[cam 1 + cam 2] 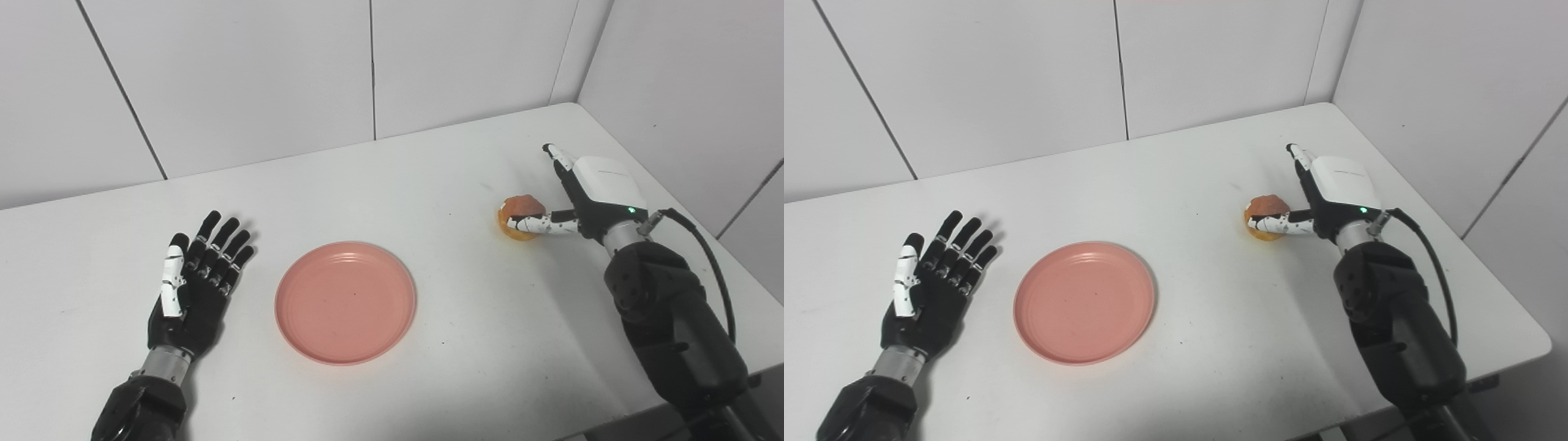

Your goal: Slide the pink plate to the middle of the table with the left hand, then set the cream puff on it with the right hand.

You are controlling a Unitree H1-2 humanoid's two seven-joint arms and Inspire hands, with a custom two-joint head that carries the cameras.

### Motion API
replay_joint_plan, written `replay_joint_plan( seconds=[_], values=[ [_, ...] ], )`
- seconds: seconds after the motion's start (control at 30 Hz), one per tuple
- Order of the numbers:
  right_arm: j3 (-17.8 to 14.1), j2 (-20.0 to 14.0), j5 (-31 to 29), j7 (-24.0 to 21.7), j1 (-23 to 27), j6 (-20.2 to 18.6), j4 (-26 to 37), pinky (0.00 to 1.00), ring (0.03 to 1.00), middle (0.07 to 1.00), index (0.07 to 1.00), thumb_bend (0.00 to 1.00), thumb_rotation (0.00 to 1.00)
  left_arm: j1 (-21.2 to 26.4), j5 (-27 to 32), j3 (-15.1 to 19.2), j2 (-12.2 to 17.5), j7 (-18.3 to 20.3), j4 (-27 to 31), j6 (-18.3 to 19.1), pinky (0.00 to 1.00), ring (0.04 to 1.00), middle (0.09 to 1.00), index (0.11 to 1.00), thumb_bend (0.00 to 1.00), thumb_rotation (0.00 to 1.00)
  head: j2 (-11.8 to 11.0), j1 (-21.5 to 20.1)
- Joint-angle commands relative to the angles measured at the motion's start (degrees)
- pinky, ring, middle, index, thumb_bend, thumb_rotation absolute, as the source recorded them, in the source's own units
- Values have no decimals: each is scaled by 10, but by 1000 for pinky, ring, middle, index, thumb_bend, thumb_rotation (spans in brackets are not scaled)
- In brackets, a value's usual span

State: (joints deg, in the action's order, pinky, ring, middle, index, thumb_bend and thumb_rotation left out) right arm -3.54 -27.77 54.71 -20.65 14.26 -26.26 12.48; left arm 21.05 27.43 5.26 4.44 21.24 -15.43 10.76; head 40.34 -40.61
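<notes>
- Left eye view: the pink plate (pixel 345 302) lay flat mid-table, bare white table (pixel 429 184) all round it. The left hand (pixel 193 282) rested palm-up beside it, fingers spread, holding nothing.
- Right eye view: the cream puff (pixel 1263 217) sat near the table's right edge — round, no clear long axis. The right hand (pixel 1326 196) was at it, thumb across its front; the far fingers were hidden, so the grasp could not be judged.

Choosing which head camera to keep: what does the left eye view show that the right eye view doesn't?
Only the left eye view: nothing extra worth keeping; it cuts off the table's right edge. Only the right eye view: the table's near right corner. Both: the plate, the open left robot hand flat beside it, and the right robot hand at the cream puff, thumb against it.
</notes>
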Motion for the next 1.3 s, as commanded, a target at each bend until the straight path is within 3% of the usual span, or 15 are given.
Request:
replay_joint_plan(
  seconds=[0.0, 0.37, 0.6, 0.93, 1.23, 1.27],
  values=[
    [-5, -7, -7, 14, 14, -3, 2, 767, 884, 918, 951, 971, 652, -27, -9, -2, 8, -15, -15, 46, 954, 928, 933, 943, 430, 1000, 2, 1],
    [10, -4, -38, 35, 27, 1, -43, 717, 873, 944, 937, 939, 576, -29, -5, 0, 6, -20, -8, 54, 946, 924, 935, 938, 419, 1000, 6, 4],
    [24, -6, -51, 56, 36, 1, -69, 672, 827, 906, 923, 931, 535, -30, -6, 0, 8, -22, -1, 59, 946, 923, 929, 934, 427, 1000, 12, 2],
    [38, -7, -77, 76, 43, 3, -99, 702, 837, 902, 921, 924, 546, -31, -6, -2, 9, -25, 2, 62, 944, 921, 929, 937, 426, 1000, 16, 4],
    [42, -5, -98, 94, 49, 3, -121, 702, 835, 889, 890, 875, 460, -32, -6, -1, 8, -28, 11, 68, 949, 925, 934, 941, 421, 1000, 19, 4],
    [42, -6, -101, 97, 50, 5, -124, 565, 692, 773, 851, 849, 416, -32, -6, -1, 7, -29, 12, 69, 948, 926, 935, 941, 421, 1000, 19, 4]
  ],
)
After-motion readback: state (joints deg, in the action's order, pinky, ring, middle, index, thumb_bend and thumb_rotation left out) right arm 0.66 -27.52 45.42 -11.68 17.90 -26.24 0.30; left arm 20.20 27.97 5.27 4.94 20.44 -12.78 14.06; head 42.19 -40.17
